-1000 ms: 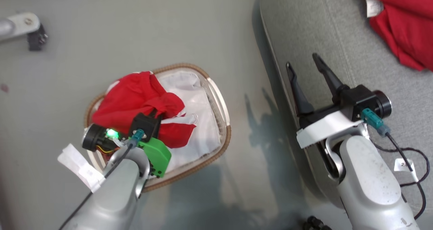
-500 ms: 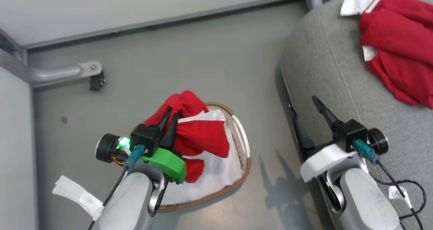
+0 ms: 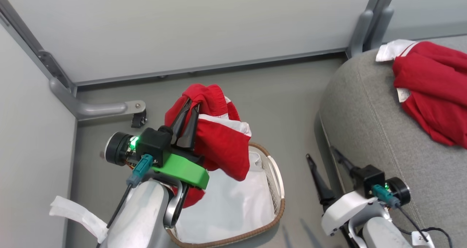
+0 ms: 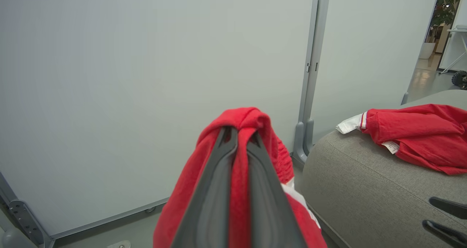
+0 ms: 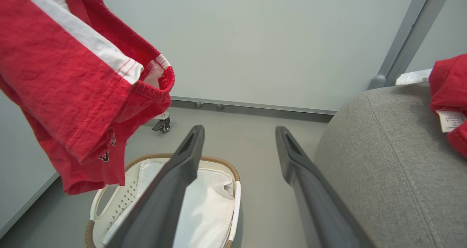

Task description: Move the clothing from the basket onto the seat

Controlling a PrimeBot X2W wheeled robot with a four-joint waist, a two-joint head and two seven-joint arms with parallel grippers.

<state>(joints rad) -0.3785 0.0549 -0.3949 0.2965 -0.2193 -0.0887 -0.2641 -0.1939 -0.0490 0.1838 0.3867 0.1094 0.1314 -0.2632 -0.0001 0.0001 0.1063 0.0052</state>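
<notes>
My left gripper (image 3: 192, 105) is shut on the red clothing (image 3: 222, 146), which hangs well above the basket (image 3: 279, 182). In the left wrist view the dark fingers (image 4: 211, 189) pinch a fold of the clothing (image 4: 248, 118). The right wrist view shows the clothing (image 5: 65, 84) dangling over the basket (image 5: 235, 200), whose white liner is bare. My right gripper (image 3: 321, 154) is open with nothing between its fingers, beside the left edge of the grey seat (image 3: 368, 131). Another red garment (image 3: 434, 91) lies on the seat.
Grey partition panels (image 3: 182, 29) stand close behind the basket. A metal foot with a caster (image 3: 136, 118) juts onto the floor at the left. The grey seat (image 4: 365, 189) has bare room in front of the garment lying there.
My left gripper has lifted the red clothing up out of the basket. The head camera has tilted upward, bringing the wall panels into view. The right gripper stays open.
</notes>
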